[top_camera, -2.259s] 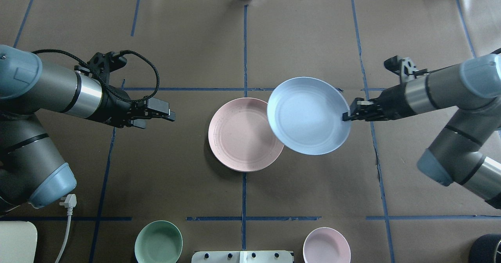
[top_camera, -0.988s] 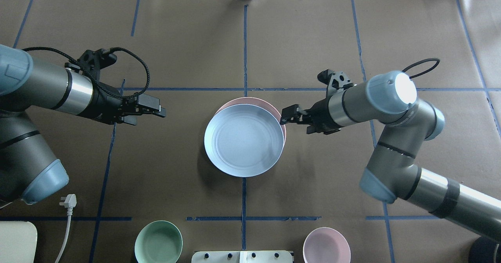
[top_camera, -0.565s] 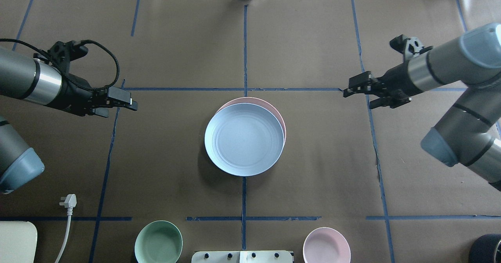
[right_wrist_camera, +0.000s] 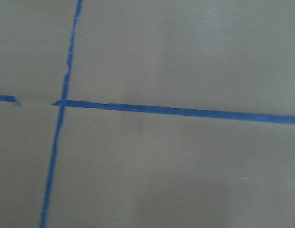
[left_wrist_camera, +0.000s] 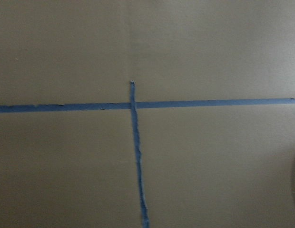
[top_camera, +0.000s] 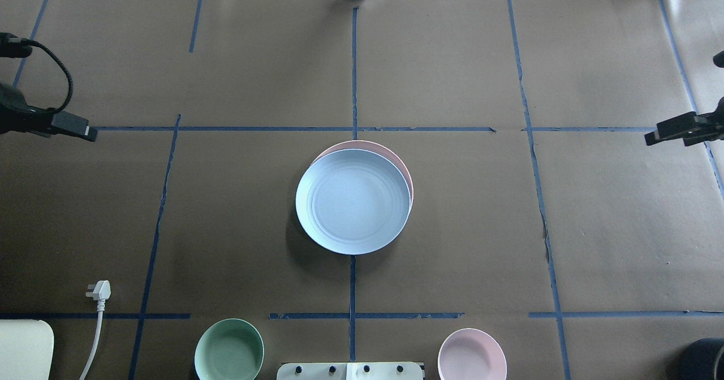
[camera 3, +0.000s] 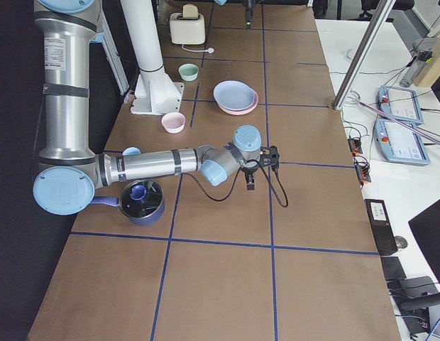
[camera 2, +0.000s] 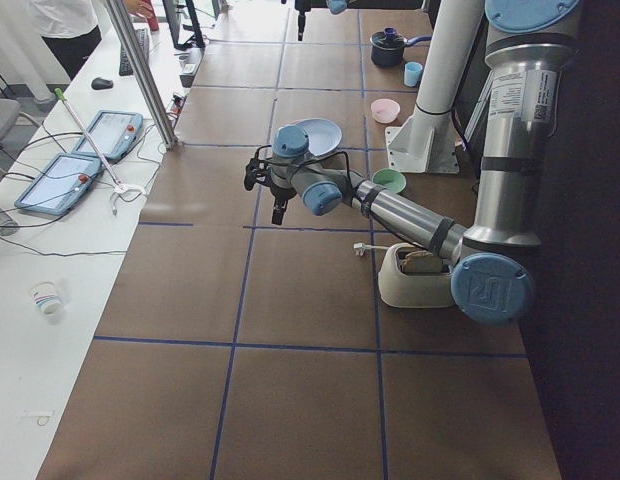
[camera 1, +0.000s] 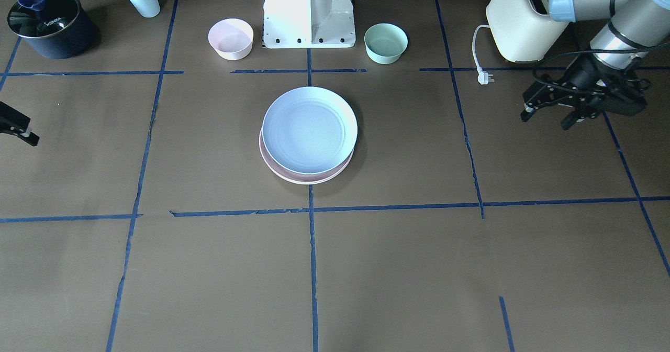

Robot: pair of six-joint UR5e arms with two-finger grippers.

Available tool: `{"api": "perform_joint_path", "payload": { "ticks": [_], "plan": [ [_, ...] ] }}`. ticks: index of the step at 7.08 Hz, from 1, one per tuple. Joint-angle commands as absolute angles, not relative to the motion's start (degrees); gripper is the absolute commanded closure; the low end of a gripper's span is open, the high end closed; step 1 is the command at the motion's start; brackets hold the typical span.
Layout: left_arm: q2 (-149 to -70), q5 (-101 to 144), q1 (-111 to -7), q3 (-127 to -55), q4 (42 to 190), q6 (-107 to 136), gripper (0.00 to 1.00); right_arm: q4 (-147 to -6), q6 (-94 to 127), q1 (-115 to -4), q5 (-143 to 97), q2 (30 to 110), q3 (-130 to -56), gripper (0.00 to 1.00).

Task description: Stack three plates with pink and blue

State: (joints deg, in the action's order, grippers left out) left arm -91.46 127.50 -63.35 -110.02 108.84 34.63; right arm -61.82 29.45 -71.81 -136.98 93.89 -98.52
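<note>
Bright, even light from above covers my brown paper-covered table (top_camera: 452, 244). The round pale blue matte plate (top_camera: 353, 201) casts a soft shadow to its lower left in the overhead view. My white metal pedestal (camera 1: 309, 6) glares, washed out. Both wrist views are blurred, their blue tape lines (left_wrist_camera: 138, 156) fuzzy.
</note>
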Motion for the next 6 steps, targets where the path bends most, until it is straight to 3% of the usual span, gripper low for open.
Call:
{"api": "perform_joint_path", "payload": {
  "ticks": [1, 3, 6],
  "plan": [
    [-91.3, 127.0, -73.9, -109.9, 92.4, 5.7, 0.00, -80.1, 1.2, -82.8, -136.6, 94.9, -98.5, 0.00],
    [-90.9, 127.7, -78.9, -108.1, 86.1, -3.9, 0.00, -92.9, -12.9, -87.9, -135.5, 94.1, -98.4, 0.00],
    [-88.3, 133.7, -81.6, -106.5, 82.4, -10.6, 0.00, -96.4, -13.4, -86.8, -135.4, 92.3, -98.4, 0.00]
  ]
}}
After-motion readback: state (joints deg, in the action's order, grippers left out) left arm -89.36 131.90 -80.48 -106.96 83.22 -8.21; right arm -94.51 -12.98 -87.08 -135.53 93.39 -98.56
